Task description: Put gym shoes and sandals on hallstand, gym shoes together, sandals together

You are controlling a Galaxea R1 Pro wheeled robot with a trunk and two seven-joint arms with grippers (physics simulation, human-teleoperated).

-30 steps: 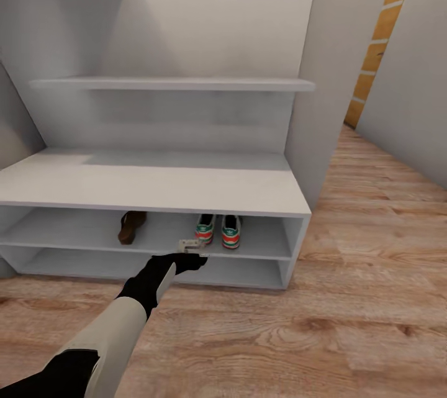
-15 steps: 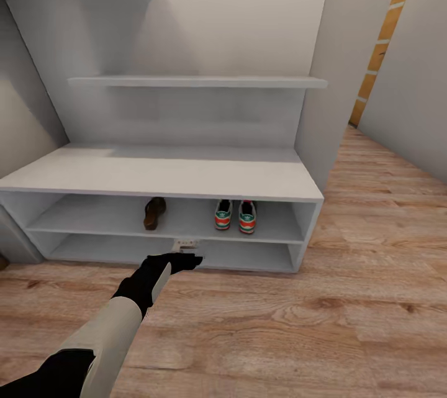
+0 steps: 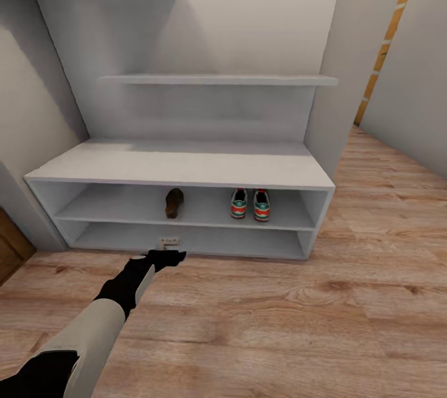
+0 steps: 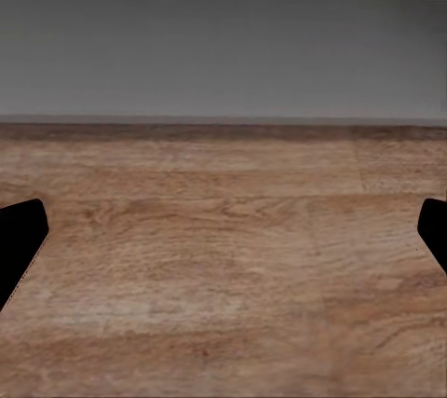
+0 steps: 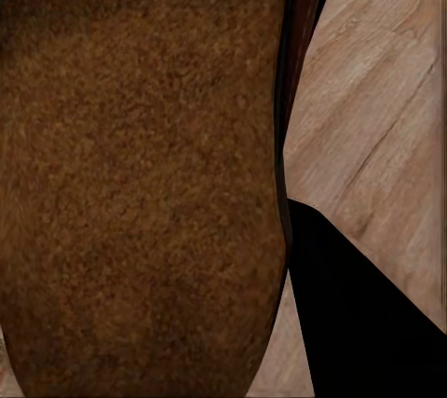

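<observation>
Two black fingers (image 4: pixel 19 240) of the left pincer (image 4: pixel 223 240) spread wide, empty.

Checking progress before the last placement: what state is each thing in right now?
Gym shoes: side by side, heels outward, on the upper shelf row.
Sandal on the rack: alone on the same row, left of the shoes.
Second sandal: close against the right end effector, apparently held.
Left end effector: open, empty, low before the hallstand.

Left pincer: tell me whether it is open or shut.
Open. The left pincer has its two black fingertips at opposite edges of the wrist view, with only bare floor between them.
</observation>
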